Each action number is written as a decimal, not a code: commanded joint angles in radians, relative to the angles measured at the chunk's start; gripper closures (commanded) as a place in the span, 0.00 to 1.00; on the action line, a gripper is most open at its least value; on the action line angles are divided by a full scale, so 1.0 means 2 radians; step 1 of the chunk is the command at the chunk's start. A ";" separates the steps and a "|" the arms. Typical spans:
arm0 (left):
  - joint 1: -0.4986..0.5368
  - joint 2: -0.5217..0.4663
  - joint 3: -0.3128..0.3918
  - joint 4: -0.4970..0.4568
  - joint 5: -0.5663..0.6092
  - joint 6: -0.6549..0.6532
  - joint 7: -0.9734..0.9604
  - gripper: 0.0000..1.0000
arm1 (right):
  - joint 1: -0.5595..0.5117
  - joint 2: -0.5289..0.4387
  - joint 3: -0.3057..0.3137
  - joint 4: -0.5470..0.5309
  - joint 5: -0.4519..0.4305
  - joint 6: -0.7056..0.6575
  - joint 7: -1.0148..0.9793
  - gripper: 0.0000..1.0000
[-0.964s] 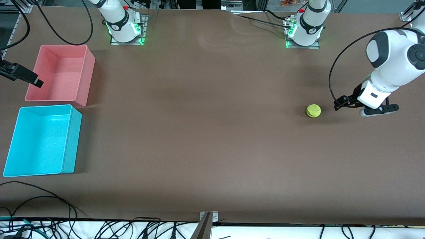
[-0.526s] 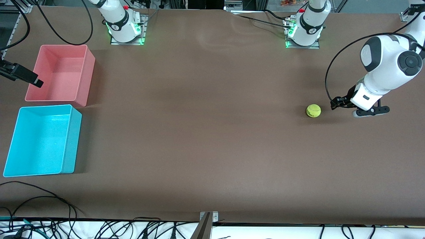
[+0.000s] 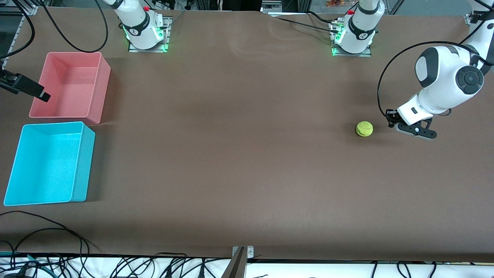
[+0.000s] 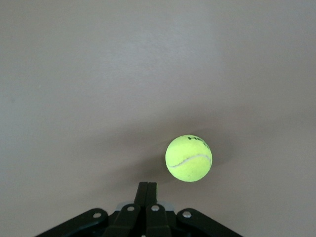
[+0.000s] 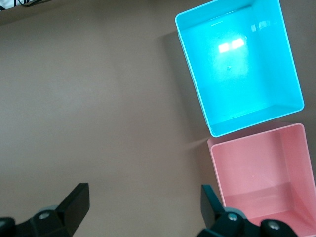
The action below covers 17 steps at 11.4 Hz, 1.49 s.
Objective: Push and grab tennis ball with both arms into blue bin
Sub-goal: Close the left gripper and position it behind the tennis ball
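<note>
The tennis ball [image 3: 364, 129] lies on the brown table toward the left arm's end. It also shows in the left wrist view [image 4: 188, 158], just off my fingertips. My left gripper [image 3: 389, 120] is shut and empty, well above the table beside the ball, and points down. My right gripper [image 3: 44, 96] hangs open and empty over the edge of the pink bin; it also shows in the right wrist view [image 5: 143, 192]. The blue bin [image 3: 46, 162] stands empty at the right arm's end, nearer to the front camera than the pink bin. The right wrist view shows the blue bin [image 5: 239, 64] too.
The pink bin [image 3: 69, 83] [image 5: 261, 168] stands empty beside the blue bin. A wide stretch of bare brown table lies between the ball and the bins. Cables run along the table's front edge [image 3: 77, 262].
My left gripper has moved toward the ball and turned, still pointing down. The ball has not moved. The right arm waits unmoved.
</note>
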 commanded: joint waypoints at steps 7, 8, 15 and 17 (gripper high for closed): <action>0.021 0.034 0.002 -0.007 0.013 0.035 0.411 1.00 | -0.002 0.001 0.001 0.009 0.009 -0.005 0.002 0.00; 0.022 0.038 0.002 -0.007 0.012 0.050 0.462 1.00 | -0.002 0.002 0.001 0.009 0.009 -0.004 0.003 0.00; 0.025 0.083 0.002 -0.012 0.009 0.104 0.644 1.00 | -0.003 0.002 0.001 0.009 0.009 -0.004 0.003 0.00; 0.026 0.097 0.002 -0.012 0.013 0.104 0.650 1.00 | -0.003 0.002 0.000 0.009 0.009 -0.004 0.004 0.00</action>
